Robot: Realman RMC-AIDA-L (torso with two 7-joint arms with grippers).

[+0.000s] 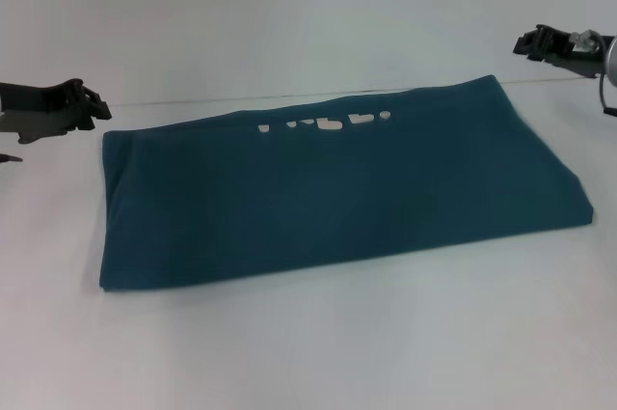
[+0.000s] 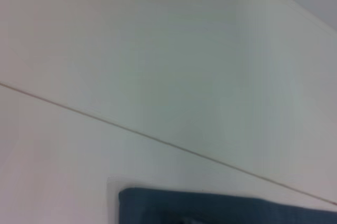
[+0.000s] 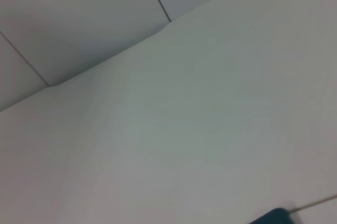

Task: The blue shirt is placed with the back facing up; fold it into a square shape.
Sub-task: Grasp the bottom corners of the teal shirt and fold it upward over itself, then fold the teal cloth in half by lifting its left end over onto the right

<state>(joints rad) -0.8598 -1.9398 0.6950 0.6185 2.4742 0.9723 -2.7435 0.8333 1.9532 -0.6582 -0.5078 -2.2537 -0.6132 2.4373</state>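
The blue shirt (image 1: 337, 198) lies flat on the white table (image 1: 308, 352), folded into a long rectangle running left to right. White lettering (image 1: 328, 124) peeks out along its far edge. My left gripper (image 1: 92, 106) hovers just beyond the shirt's far left corner, holding nothing. My right gripper (image 1: 523, 43) hangs above and behind the shirt's far right corner, also holding nothing. In the left wrist view one edge of the shirt (image 2: 221, 208) shows. In the right wrist view only a corner of the shirt (image 3: 271, 217) shows.
A thin seam (image 1: 193, 99) crosses the tabletop behind the shirt. Bare white table surface surrounds the shirt on every side.
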